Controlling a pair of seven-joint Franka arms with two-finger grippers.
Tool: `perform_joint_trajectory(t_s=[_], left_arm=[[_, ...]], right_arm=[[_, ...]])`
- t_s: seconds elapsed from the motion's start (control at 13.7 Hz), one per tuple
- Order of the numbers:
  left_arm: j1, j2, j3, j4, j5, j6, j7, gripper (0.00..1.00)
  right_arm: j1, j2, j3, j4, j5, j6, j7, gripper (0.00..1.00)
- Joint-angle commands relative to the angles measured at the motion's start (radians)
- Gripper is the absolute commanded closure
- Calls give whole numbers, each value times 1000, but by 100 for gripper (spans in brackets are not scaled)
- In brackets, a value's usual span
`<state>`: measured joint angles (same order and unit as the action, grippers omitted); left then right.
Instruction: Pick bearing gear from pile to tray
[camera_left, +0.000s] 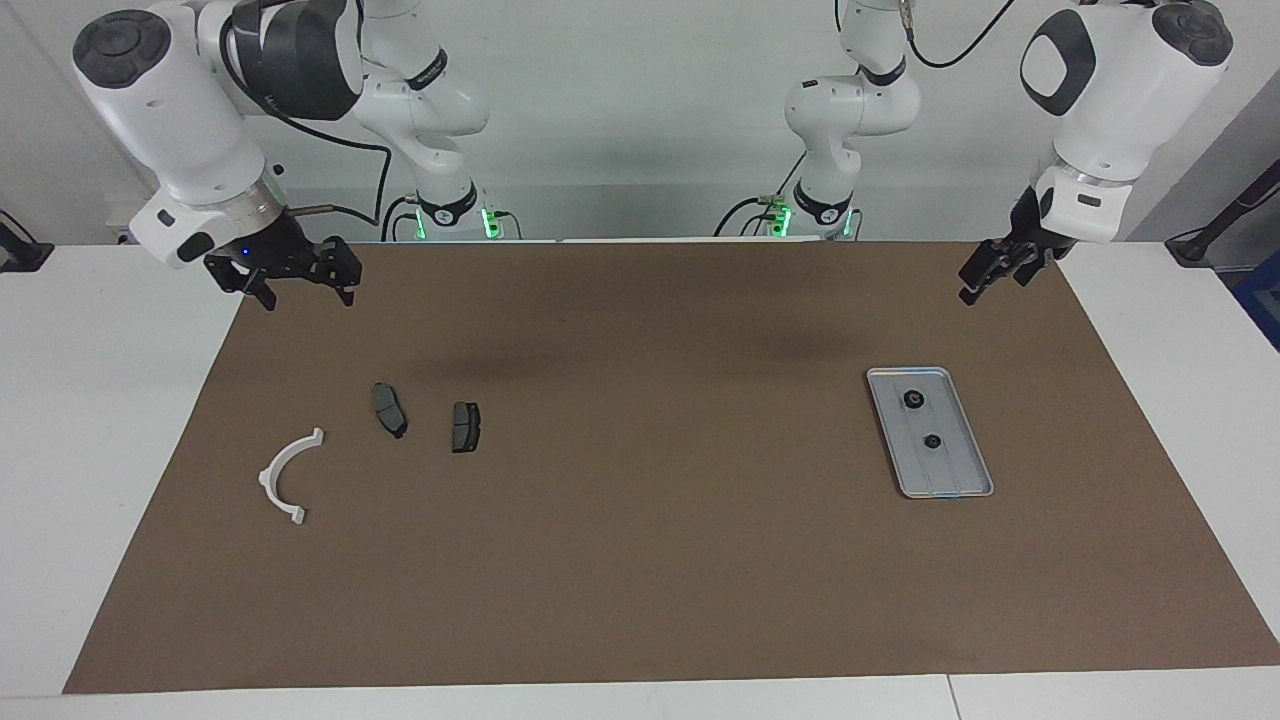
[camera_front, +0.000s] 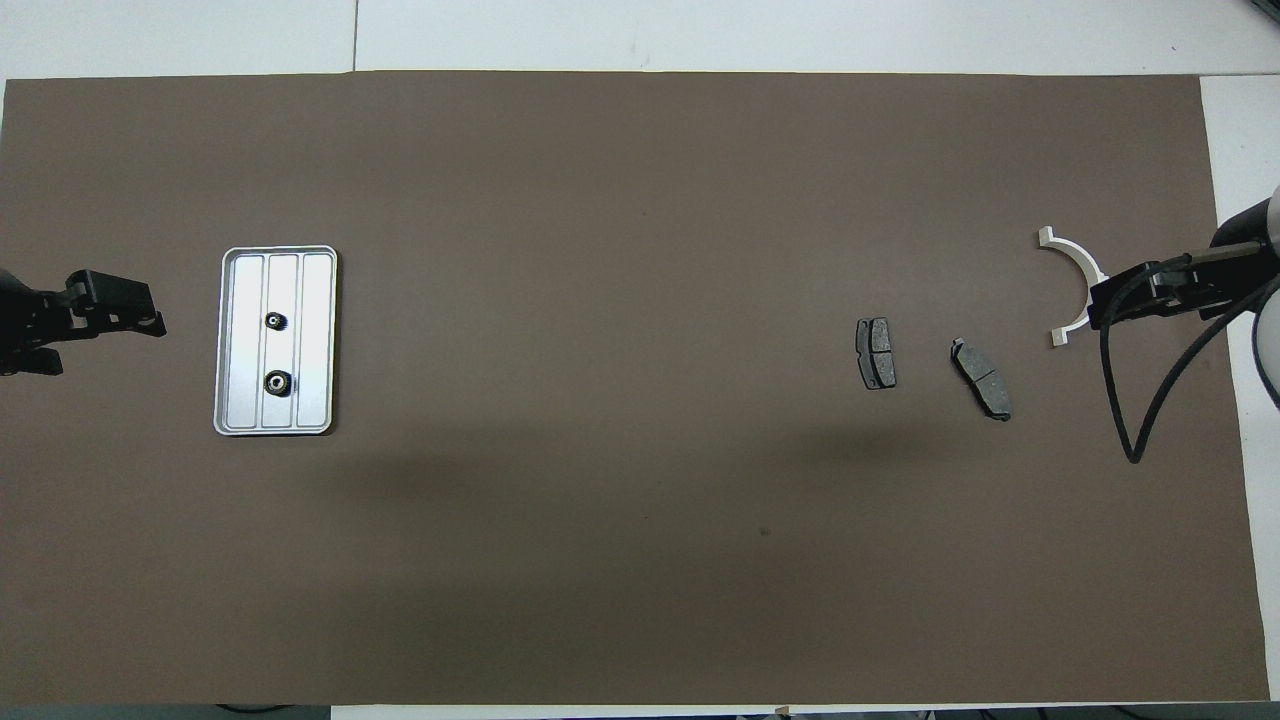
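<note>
The silver tray (camera_left: 952, 470) (camera_front: 315, 340) lies on the brown mat toward the left arm's end. Two small black bearing gears (camera_left: 912, 399) (camera_left: 932, 441) (camera_front: 276, 320) (camera_front: 277, 381) sit in it. The pile is toward the right arm's end: a white half-ring bracket (camera_left: 266, 478) (camera_front: 1075, 250) and two dark grey plates (camera_left: 389, 410) (camera_left: 465, 427) (camera_front: 876, 353) (camera_front: 981, 378). My left gripper (camera_left: 975, 285) (camera_front: 110, 345) hangs open and empty, raised over the mat beside the tray. My right gripper (camera_left: 305, 290) (camera_front: 1100, 305) waits open and empty above the mat's end, covering part of the bracket from overhead.
The brown mat (camera_left: 650, 560) covers most of the white table (camera_left: 90, 420). A black cable (camera_front: 1140, 400) loops down from the right arm over the mat's end.
</note>
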<state>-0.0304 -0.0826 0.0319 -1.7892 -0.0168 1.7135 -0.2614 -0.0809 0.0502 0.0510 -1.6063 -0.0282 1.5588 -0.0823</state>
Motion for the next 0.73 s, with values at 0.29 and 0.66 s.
perform_joint_trajectory(t_s=[0.29, 0.66], left_arm=[[20, 75, 3, 87, 14, 5, 110, 0], [17, 86, -12, 100, 14, -20, 108, 0]], right_arm=[[-14, -29, 4, -40, 11, 30, -10, 0], [-14, -29, 6, -40, 11, 30, -13, 0]])
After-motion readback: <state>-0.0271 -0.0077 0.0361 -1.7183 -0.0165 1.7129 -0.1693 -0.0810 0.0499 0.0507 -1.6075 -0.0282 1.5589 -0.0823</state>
